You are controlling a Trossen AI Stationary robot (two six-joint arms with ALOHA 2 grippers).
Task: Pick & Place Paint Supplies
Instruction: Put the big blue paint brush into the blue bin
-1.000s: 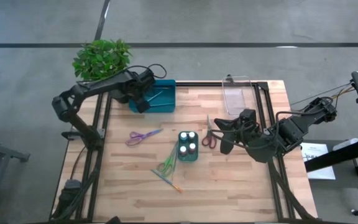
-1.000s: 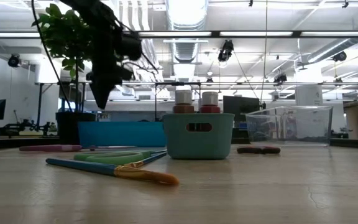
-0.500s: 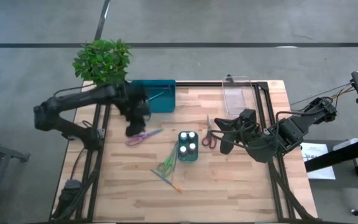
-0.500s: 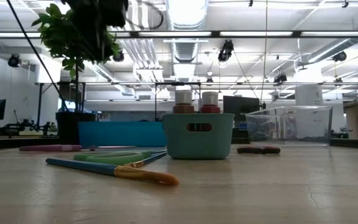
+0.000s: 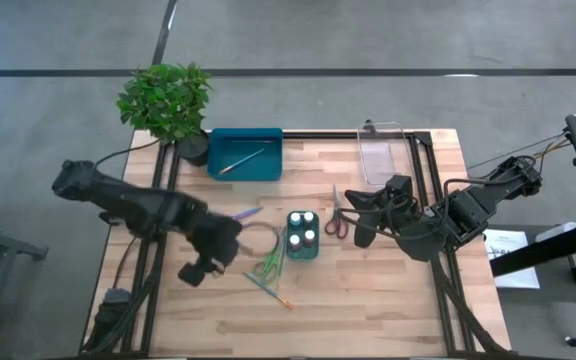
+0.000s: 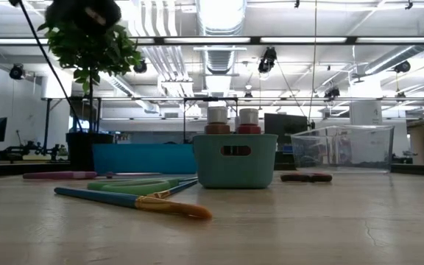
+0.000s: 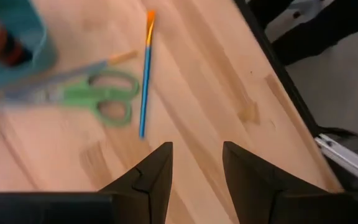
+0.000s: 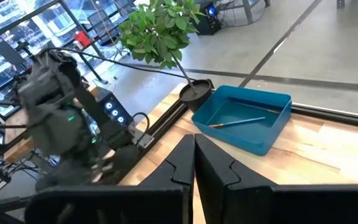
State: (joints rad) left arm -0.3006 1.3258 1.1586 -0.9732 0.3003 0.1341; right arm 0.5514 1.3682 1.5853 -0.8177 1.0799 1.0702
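The wooden surface (image 5: 388,300) carries everything I work with. At its far left corner stands a potted plant (image 5: 166,100), and next to it the teal tray (image 5: 268,165) with two brushes (image 5: 240,160) lying inside. A clear tray (image 5: 380,155) sits at the far right. My left arm reaches in from the left side, and my left hand (image 5: 200,268) hovers above the surface near its left-front part, fingers (image 7: 157,171) apart and holding nothing. My right hand (image 5: 361,222) waits at the right side, just beside the red scissors (image 5: 334,218), its fingers (image 8: 185,163) pressed together and empty. A small teal caddy (image 5: 302,250) in the middle holds the four white-capped pots (image 5: 302,229). The green scissors (image 7: 104,102) lie left of the caddy, beside a blue-handled brush (image 7: 145,78) nearer the front. The purple scissors (image 5: 245,213) are mostly hidden under my left arm; only the blade tips show.
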